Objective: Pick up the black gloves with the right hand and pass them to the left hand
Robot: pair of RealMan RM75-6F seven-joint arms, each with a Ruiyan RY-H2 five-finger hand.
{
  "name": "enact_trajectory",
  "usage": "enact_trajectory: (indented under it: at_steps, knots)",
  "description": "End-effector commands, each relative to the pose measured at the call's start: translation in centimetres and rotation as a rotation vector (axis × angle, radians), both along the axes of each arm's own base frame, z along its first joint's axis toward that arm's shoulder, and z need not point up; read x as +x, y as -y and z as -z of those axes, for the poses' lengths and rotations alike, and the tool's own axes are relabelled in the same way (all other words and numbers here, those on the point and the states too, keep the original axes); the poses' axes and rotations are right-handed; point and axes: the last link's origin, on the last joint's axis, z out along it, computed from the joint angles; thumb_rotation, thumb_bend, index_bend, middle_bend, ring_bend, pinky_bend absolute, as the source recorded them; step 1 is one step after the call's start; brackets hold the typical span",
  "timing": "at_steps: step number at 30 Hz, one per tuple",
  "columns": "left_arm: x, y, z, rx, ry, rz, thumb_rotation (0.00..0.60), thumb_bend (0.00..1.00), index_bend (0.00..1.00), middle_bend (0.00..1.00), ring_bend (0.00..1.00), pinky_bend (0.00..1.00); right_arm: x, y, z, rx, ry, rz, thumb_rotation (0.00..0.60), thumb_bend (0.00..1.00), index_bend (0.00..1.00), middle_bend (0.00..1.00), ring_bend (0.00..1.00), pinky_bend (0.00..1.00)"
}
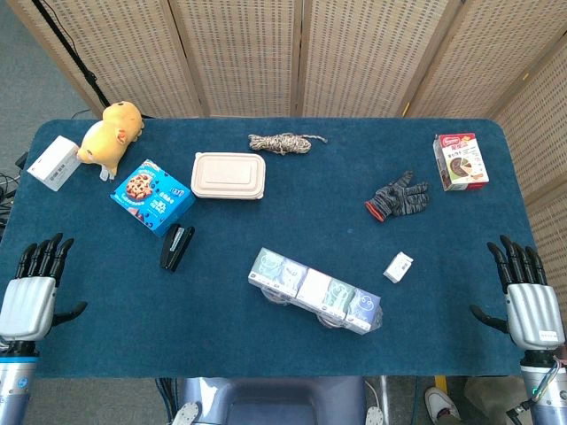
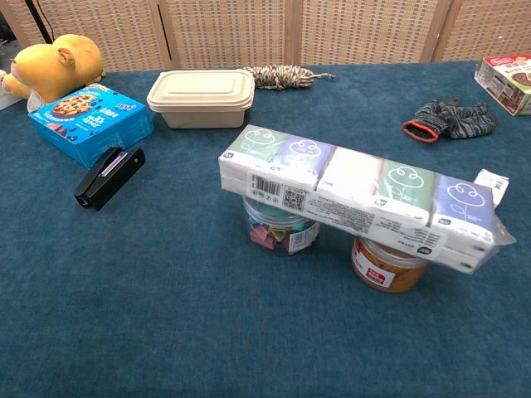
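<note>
Our right hand (image 1: 529,297) hovers above the counter's (image 1: 221,328) near right edge, fingers spread and holding nothing; our left hand (image 1: 34,288) hovers likewise open above the near left edge. Well ahead of the right hand we see the black gloves (image 1: 398,197) lying in a bunch, untouched, near a red snack box (image 1: 460,161). Between gloves and right hand sits a small white box (image 1: 399,266). At the centre, a tissue multipack (image 2: 357,195) rests on two jars (image 2: 387,264).

lab/demo setup | blue table (image 1: 266,354) | wicker screens (image 1: 239,53) | mixed props
</note>
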Motion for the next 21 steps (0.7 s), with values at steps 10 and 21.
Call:
enact_trajectory:
  at_steps: [10,21]
  knots:
    - [0.2,1.3,-0.7,0.002,0.015,0.027,0.6,0.02,0.0,0.0,0.0,0.0,-0.6,1.6,0.2,0.035,-0.036,-0.002,0.6,0.0,0.0,0.0,0.0,0.0]
    - [0.9,1.3,-0.9,0.012,0.033,0.053,0.6,0.02,0.0,0.0,0.0,0.0,-0.1,13.3,2.6,0.23,-0.104,-0.088,0.6,0.0,0.0,0.0,0.0,0.0]
